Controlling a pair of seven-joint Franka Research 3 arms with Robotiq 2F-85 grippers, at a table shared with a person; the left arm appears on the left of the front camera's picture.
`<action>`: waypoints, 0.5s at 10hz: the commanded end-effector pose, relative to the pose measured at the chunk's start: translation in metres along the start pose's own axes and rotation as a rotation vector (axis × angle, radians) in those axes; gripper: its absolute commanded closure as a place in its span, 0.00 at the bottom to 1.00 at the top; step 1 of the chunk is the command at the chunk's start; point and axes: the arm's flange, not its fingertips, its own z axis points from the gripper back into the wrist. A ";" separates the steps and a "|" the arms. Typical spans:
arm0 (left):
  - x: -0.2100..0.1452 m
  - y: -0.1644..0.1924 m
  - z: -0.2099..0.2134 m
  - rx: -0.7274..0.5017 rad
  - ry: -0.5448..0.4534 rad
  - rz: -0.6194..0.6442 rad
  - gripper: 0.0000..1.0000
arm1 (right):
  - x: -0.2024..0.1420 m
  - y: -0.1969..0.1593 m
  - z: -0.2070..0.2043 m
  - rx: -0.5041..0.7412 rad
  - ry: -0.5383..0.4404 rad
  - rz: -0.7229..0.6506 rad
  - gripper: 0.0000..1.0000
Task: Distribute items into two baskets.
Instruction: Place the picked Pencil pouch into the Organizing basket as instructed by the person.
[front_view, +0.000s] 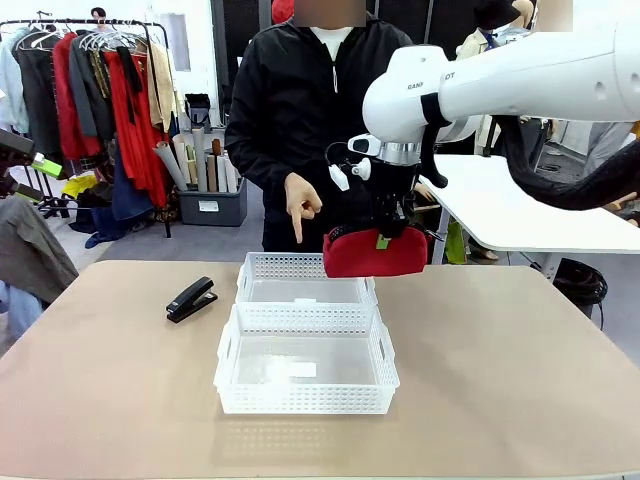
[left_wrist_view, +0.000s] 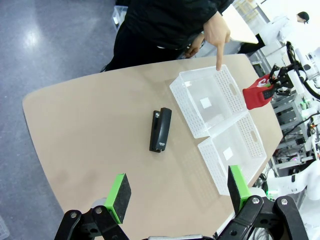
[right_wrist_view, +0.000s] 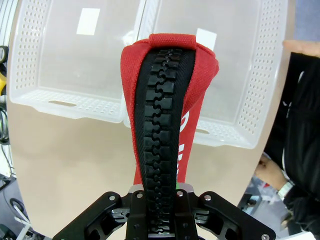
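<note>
My right gripper (front_view: 385, 235) is shut on the red pouch (front_view: 375, 252), which hangs in the air over the right edge of the far basket (front_view: 303, 280). The right wrist view looks down the pouch's black zipper (right_wrist_view: 161, 125) with both white baskets below it. The near basket (front_view: 306, 358) sits against the far one, both without items. The black stapler (front_view: 191, 298) lies on the table left of the baskets. High above the table, my left gripper (left_wrist_view: 177, 192) stands open, looking down at the stapler (left_wrist_view: 160, 129) and the far basket (left_wrist_view: 212, 99). The person's hand (front_view: 300, 205) points a finger down at the far basket.
The person in black stands at the far edge of the tan table (front_view: 500, 380). A white table (front_view: 540, 215) stands at the back right, a clothes rack (front_view: 100, 100) at the back left. The tabletop right of the baskets is bare.
</note>
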 end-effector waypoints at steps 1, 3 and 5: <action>0.000 -0.001 0.001 -0.006 -0.009 0.002 0.00 | 0.009 -0.010 0.002 -0.016 -0.001 0.011 1.00; 0.000 -0.001 0.001 -0.006 -0.009 0.002 0.00 | 0.021 -0.014 -0.003 -0.016 -0.022 0.002 1.00; 0.000 -0.001 0.001 -0.006 -0.009 0.002 0.00 | 0.032 -0.021 -0.007 -0.012 -0.027 0.012 1.00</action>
